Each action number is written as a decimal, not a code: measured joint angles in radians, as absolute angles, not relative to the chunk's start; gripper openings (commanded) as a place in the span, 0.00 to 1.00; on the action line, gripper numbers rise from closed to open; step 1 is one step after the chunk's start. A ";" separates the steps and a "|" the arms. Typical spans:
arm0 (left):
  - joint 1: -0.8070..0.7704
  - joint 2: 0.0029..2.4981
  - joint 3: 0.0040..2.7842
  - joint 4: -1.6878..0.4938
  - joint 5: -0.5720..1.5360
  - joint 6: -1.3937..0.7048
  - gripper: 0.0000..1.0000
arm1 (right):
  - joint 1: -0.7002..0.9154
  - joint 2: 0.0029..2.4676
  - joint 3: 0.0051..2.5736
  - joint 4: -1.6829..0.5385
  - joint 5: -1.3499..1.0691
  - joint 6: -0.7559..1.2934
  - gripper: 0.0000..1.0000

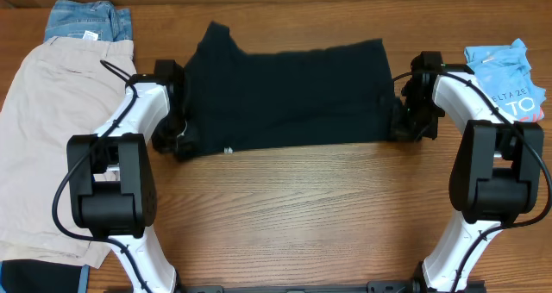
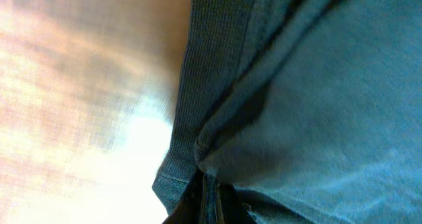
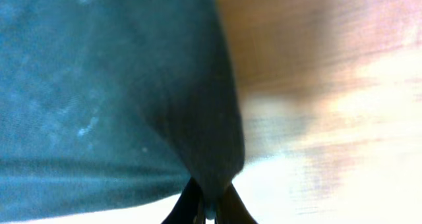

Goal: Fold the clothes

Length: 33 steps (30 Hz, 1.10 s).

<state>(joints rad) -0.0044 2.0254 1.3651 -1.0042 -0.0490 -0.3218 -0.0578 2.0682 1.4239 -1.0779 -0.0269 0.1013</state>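
Observation:
A black T-shirt point(image 1: 285, 90) lies spread across the middle of the wooden table, folded into a wide band. My left gripper point(image 1: 178, 142) is shut on its near left corner. In the left wrist view the dark cloth point(image 2: 297, 105) bunches into the closed left gripper point(image 2: 210, 188) at the bottom edge. My right gripper point(image 1: 399, 125) is shut on the shirt's right edge. The right wrist view shows a fold of the shirt point(image 3: 132, 85) pinched in the right gripper point(image 3: 211, 205).
Beige shorts point(image 1: 47, 129) cover the table's left side, with blue denim point(image 1: 86, 21) behind them. A light-blue printed tee point(image 1: 509, 73) lies at the far right. Bare wood point(image 1: 302, 215) stretches in front of the shirt between both arm bases.

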 measured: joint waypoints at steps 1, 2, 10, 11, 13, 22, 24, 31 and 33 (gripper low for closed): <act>-0.005 2.025 1.362 -1.040 -0.064 -0.336 0.04 | -0.058 2.068 1.423 -1.103 -0.022 0.105 0.04; -0.005 2.026 1.358 -1.070 -0.076 -0.345 0.04 | -0.058 2.068 1.422 -1.138 -0.018 0.109 0.04; 0.009 2.026 1.347 -1.150 -0.114 -0.375 0.04 | -0.058 2.070 1.411 -1.308 -0.007 0.152 0.04; 0.011 2.026 1.347 -1.151 -0.117 -0.375 0.04 | -0.059 2.070 1.410 -1.328 -0.004 0.157 0.04; 0.012 2.026 1.347 -1.156 -0.118 -0.375 0.04 | -0.059 2.070 1.410 -1.363 0.000 0.165 0.04; 0.013 2.026 1.347 -1.147 -0.117 -0.360 0.04 | -0.059 2.070 1.410 -1.489 0.004 0.175 0.04; 0.013 2.026 1.347 -1.147 -0.117 -0.359 0.04 | -0.059 2.070 1.410 -1.495 0.004 0.169 0.15; 0.015 2.026 1.347 -1.145 -0.102 -0.325 0.04 | -0.064 2.070 1.410 -1.459 0.027 0.156 0.25; 0.015 2.023 1.347 -1.143 -0.096 -0.310 0.07 | -0.066 2.070 1.410 -1.442 0.030 0.157 0.25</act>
<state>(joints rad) 0.0151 2.0232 1.3468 -1.1427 -0.0959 -0.3099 -0.0662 2.0701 1.4097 -1.4418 0.0303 0.1574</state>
